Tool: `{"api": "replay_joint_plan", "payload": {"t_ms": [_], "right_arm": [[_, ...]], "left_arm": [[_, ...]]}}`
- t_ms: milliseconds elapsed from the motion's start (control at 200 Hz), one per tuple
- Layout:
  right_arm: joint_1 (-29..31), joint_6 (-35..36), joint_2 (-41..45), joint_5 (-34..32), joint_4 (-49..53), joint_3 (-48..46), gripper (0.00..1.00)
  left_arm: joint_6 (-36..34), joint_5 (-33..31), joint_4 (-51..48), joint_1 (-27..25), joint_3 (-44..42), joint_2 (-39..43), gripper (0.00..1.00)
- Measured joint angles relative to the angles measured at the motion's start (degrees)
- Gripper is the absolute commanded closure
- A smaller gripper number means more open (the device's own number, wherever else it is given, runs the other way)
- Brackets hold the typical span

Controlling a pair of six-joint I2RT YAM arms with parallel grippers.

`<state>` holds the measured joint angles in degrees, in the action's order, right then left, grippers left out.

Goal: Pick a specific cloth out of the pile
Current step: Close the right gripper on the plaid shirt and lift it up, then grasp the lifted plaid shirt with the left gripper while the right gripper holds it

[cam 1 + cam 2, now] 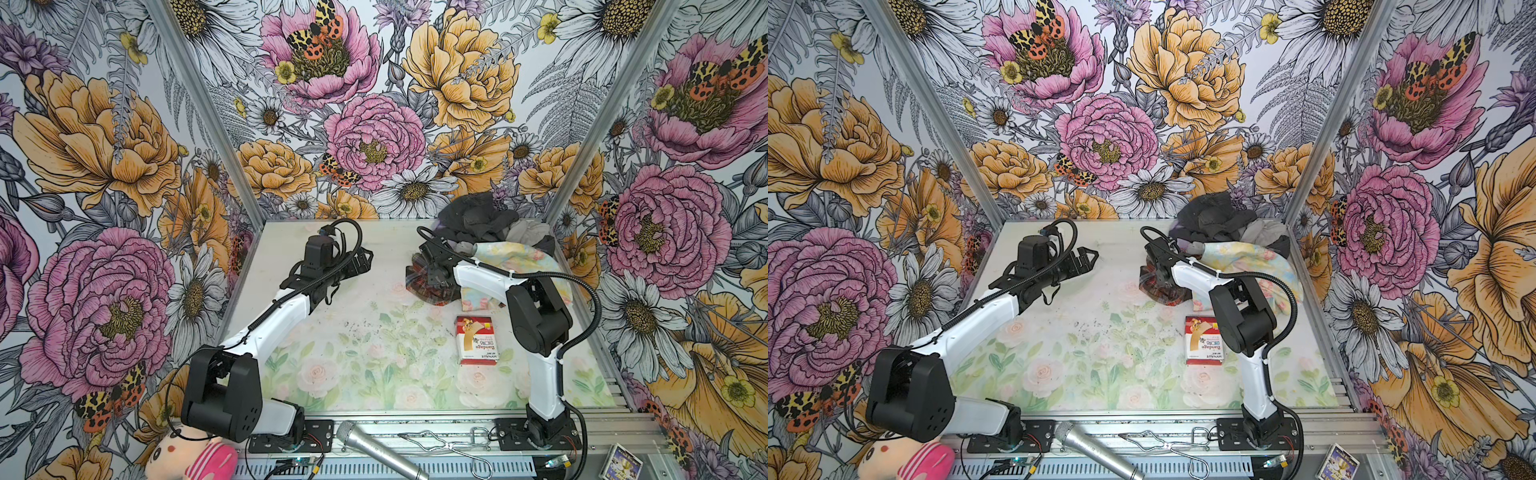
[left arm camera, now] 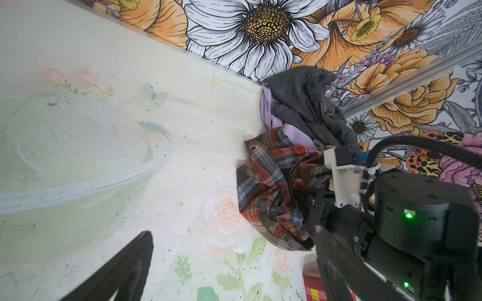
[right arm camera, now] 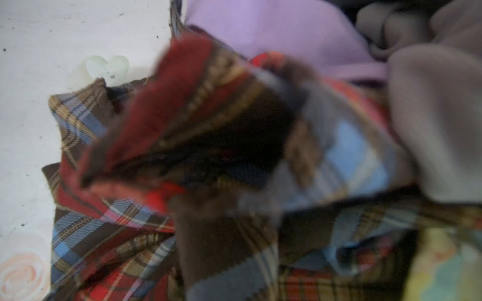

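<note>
Top views, both: table (image 1: 332,332) with pale rose print, walled in flower-pattern panels.

- Pile (image 1: 478,220): heaped in the far right corner; dark grey fabric on top, light grey (image 1: 528,230) beside it, lavender cloth (image 2: 276,122) under the dark grey, pale floral cloth (image 1: 519,253) draped over the near side.
- Cloth (image 1: 419,286): plaid of brown, red, blue and white. It lay crumpled on the table at the pile's near-left edge, touching the lavender and floral cloths.
- Right gripper (image 1: 435,279): pushed down into the cloth with its jaws together. In the right wrist view a raised, blurred fold of plaid filled the middle of the picture, and the fingers were hidden by fabric.
- Left gripper (image 1: 365,259): jaws wide apart and holding nothing. It hung over bare table left of the cloth, well apart from it and pointed toward it.
- Bandage box (image 1: 476,340): red and white, flat on the table, near side of the cloth and apart from it.
</note>
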<state>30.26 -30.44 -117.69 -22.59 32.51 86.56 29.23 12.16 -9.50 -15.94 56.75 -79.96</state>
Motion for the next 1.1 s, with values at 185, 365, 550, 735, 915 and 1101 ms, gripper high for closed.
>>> {"api": "replay_joint_plan", "payload": {"t_ms": [185, 365, 550, 735, 915, 1101], "right_arm": [[-0.87, 2.69, 2.23, 0.68, 1.99, 4.55, 1.00], [-1.88, 4.79, 10.67, 0.61, 3.80, 9.35, 1.00], [-3.43, 7.06, 16.04, 1.05, 4.17, 18.12, 1.00], [-5.64, 9.64, 15.85, 2.86, 5.38, 28.98, 1.00], [-7.96, 11.85, 14.69, 4.17, 6.67, 41.68, 1.00], [-8.85, 12.41, 15.74, 5.55, 6.34, 44.74, 1.00]], "left_arm": [[0.04, 0.15, 0.94, 0.02, -0.02, 0.02, 0.03], [0.46, 0.11, 3.23, 0.00, -1.73, 2.54, 0.03], [0.39, 0.02, 6.40, 0.00, -3.28, 5.64, 0.03], [-1.68, -0.26, 8.70, -1.57, -3.63, 6.51, 0.03], [-4.79, -1.25, 10.40, -6.99, -4.28, 8.44, 0.01], [-8.90, -2.91, 12.57, -13.92, -3.37, 8.72, 0.01]]}}
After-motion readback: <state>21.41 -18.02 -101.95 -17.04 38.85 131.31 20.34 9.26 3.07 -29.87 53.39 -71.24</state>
